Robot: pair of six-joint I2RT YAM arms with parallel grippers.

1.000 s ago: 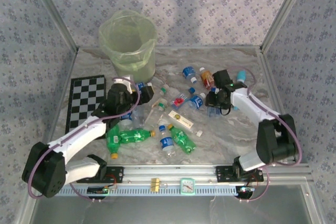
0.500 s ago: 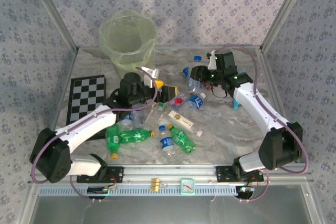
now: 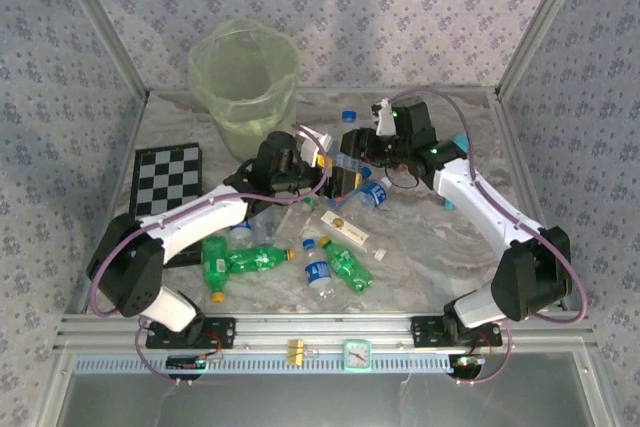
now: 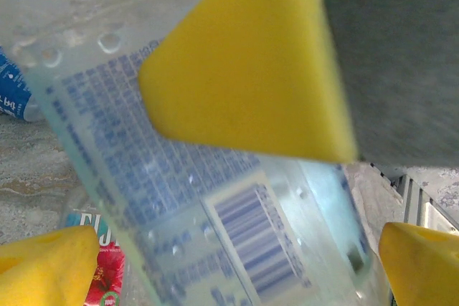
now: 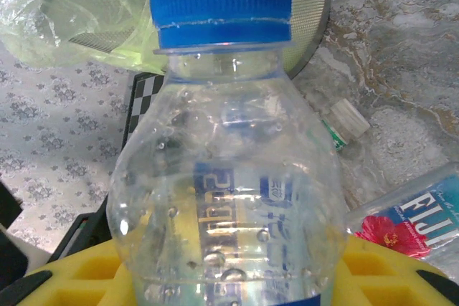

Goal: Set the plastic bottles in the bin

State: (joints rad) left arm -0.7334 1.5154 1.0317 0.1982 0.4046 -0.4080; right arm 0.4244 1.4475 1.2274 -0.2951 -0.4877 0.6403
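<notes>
White "FIJI" stands on the blue label of a lying bottle [image 5: 419,216], at the right in the right wrist view. The left wrist view shows "FIJ" on a lower-left bottle [image 4: 93,231]. The clear bottle [image 4: 215,198] bears a barcode and print too blurred to read.

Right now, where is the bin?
In the top view, the bin stands far back, left of centre, just beyond the checkerboard mat.

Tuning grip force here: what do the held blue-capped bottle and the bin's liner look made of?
The bottle: thin clear glossy plastic, seemingly; label print shows through, droplets inside. The liner: translucent pale green plastic film, likely; it looks crinkled and folded.
</notes>
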